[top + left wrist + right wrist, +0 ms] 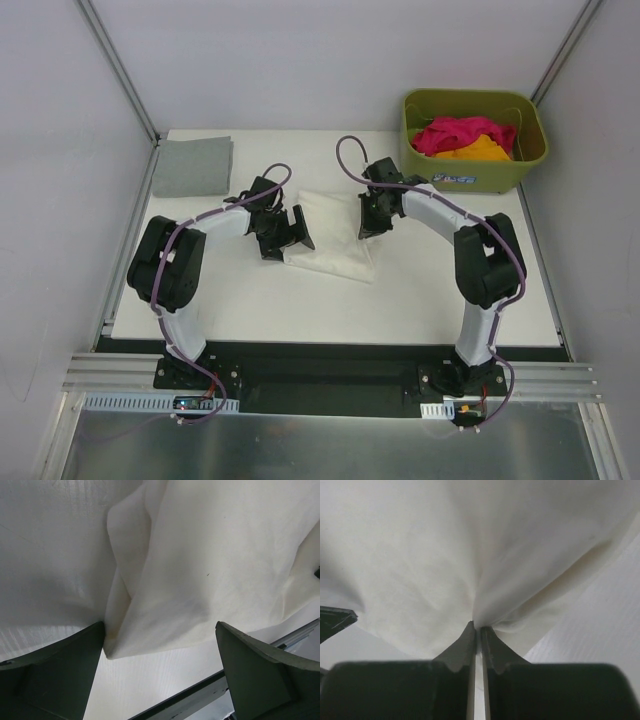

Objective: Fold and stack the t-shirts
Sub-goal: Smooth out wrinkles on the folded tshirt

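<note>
Cream-white cotton t-shirt (335, 240): lies mostly flat mid-tabletop (420, 290), between both arms. Right end effector (477, 626): fingers pressed together, pinching a gathered fold of this shirt. Left end effector (160, 625): fingers spread wide, gripping nothing; a shirt corner lies between them, beside one finger. Grey folded t-shirt (193, 166): far-left tabletop corner. Magenta-pink t-shirt (455, 133) and orange t-shirt (482, 150): heaped in olive-green plastic basket (430, 172), far right.

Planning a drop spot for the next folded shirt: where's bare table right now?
Free: the near strip between the cream shirt and the arm bases; the far edge between the grey shirt and the basket. Crowded: centre, with the left hand and right hand at the cream shirt.
</note>
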Motion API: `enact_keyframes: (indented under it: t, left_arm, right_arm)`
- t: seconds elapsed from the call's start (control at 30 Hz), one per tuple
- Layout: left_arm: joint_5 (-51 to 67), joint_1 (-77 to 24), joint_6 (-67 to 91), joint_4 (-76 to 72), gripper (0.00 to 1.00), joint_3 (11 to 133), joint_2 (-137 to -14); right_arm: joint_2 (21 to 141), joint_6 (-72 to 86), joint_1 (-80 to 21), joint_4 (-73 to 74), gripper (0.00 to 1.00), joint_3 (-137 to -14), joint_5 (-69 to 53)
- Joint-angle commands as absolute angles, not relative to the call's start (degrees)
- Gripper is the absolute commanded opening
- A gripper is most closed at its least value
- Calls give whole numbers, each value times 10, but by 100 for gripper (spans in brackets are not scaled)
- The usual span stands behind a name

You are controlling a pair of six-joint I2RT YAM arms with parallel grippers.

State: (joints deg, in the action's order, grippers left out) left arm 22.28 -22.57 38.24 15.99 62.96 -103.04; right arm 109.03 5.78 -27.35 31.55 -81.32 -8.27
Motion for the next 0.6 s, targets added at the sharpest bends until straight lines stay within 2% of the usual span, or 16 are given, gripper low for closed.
enact_keyframes:
  t: [0.0,0.23,0.43,0.57]
  left_arm:
    - [219,-233,391,157,93,613,-1010]
    - [226,-233,384,156,95,618,-993]
    - [214,-233,385,156,97,602,-980]
    - [209,-233,383,159,99,598,-980]
  right_arm:
    - [1035,97,-276,270,3,-802,-148]
    - [1012,132,-253,228,3,-771,-183]
    - [1016,177,-200,129,2,-661,-253]
    - [1035,170,-178,129,5,-627,-237]
